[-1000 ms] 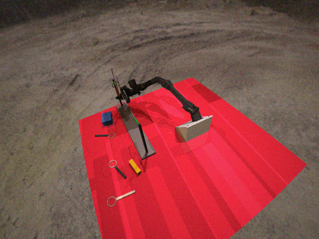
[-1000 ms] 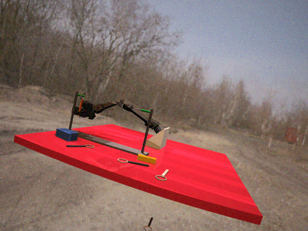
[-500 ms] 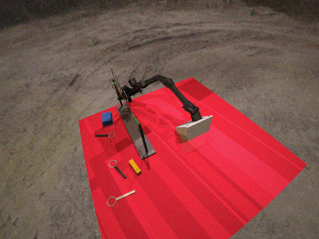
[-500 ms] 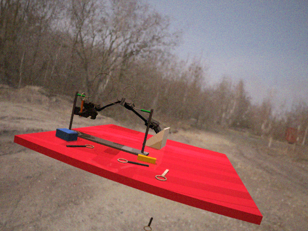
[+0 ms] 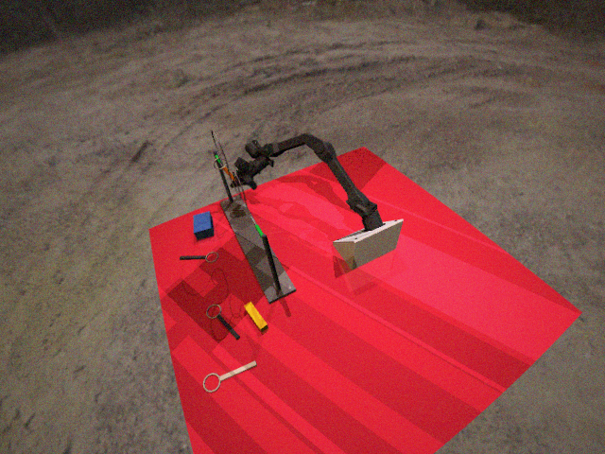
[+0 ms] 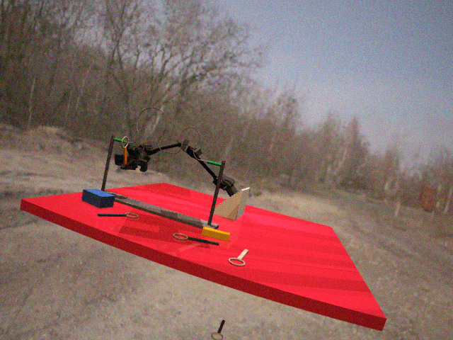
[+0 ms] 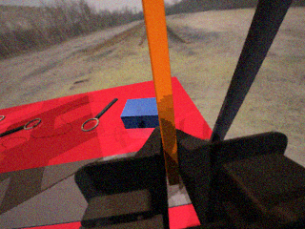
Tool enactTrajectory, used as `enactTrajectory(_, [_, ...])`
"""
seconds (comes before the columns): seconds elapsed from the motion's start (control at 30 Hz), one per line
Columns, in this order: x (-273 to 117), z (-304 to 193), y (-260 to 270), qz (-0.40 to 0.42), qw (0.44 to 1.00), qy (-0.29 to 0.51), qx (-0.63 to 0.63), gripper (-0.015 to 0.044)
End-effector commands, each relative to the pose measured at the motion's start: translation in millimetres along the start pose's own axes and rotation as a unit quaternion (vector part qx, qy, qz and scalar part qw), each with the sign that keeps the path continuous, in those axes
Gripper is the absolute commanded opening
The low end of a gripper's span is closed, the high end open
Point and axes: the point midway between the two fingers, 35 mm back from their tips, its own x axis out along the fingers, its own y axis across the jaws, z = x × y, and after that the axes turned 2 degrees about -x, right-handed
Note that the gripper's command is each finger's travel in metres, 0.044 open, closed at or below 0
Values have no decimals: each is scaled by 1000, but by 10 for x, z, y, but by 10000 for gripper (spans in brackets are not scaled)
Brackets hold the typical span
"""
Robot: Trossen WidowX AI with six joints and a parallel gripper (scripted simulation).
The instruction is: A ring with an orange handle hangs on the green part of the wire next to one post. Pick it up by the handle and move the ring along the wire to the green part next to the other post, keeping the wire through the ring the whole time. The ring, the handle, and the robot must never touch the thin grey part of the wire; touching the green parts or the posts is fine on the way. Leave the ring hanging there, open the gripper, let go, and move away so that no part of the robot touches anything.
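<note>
The orange handle (image 5: 226, 170) (image 6: 125, 156) (image 7: 161, 86) stands nearly upright, its lower end between the fingers of my gripper (image 5: 234, 183) (image 6: 126, 164) (image 7: 162, 129), which is shut on it. The ring (image 6: 125, 137) is around the wire at the inner end of the far green part (image 5: 216, 157) (image 6: 117, 139), near the far post (image 5: 225, 186) (image 6: 107, 164) (image 7: 243, 72). Whether the ring touches the wire is too small to tell. The grey wire loops up and across to the other green part (image 5: 259, 230) (image 6: 214, 163) at the near post (image 5: 271, 266) (image 6: 216, 193). The ring is outside the wrist view.
A blue block (image 5: 203, 224) (image 6: 98, 197) (image 7: 139, 112) lies beside the grey base (image 5: 261, 261) (image 6: 161, 212). Two dark-handled rings, a pale-handled ring and a yellow block (image 5: 255, 316) (image 6: 216, 234) lie on the red table. The arm stands on a pale wedge (image 5: 376, 247) (image 6: 233, 206).
</note>
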Motion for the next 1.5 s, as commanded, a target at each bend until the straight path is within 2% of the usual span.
enactTrajectory(0.0, [-94, 14, 66, 3, 1000, 29, 0, -150])
enactTrajectory(0.33, [-198, 21, 214, 16, 997, 72, 21, -150])
enactTrajectory(0.63, [-200, 32, 406, 37, 995, 71, 64, -150])
enactTrajectory(1.47, [-299, 320, 1131, 146, 943, 61, 293, -150])
